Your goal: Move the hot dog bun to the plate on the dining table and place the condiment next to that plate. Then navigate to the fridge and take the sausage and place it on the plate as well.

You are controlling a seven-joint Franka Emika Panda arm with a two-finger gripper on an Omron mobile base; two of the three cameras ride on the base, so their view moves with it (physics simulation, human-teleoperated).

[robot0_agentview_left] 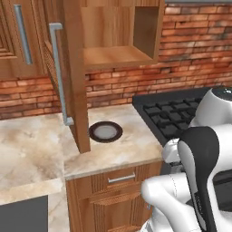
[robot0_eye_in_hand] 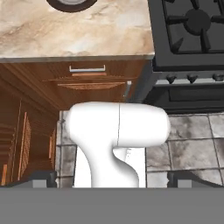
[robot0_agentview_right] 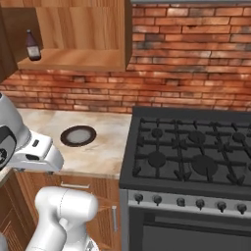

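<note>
The condiment point(robot0_agentview_right: 33, 45), a small dark bottle with a narrow neck, stands upright at the left end of the open wall cabinet's wooden shelf point(robot0_agentview_right: 73, 60). My gripper point(robot0_eye_in_hand: 113, 179) is open, its two dark fingertips point(robot0_eye_in_hand: 44, 178) set wide apart with nothing between them. It points down at my own white base and the tiled floor, in front of the counter drawers. The hand point(robot0_agentview_right: 38, 151) hangs low, well below and in front of the bottle. The hot dog bun, the plate, the dining table, the fridge and the sausage are out of view.
A round dark-rimmed dish point(robot0_agentview_left: 105, 131) lies empty on the marbled counter point(robot0_agentview_left: 31, 145). The cabinet door point(robot0_agentview_left: 74, 81) stands open over the counter. A black gas stove point(robot0_agentview_right: 191, 152) sits to the right, against a brick wall. Wooden drawers point(robot0_agentview_left: 121, 179) are below.
</note>
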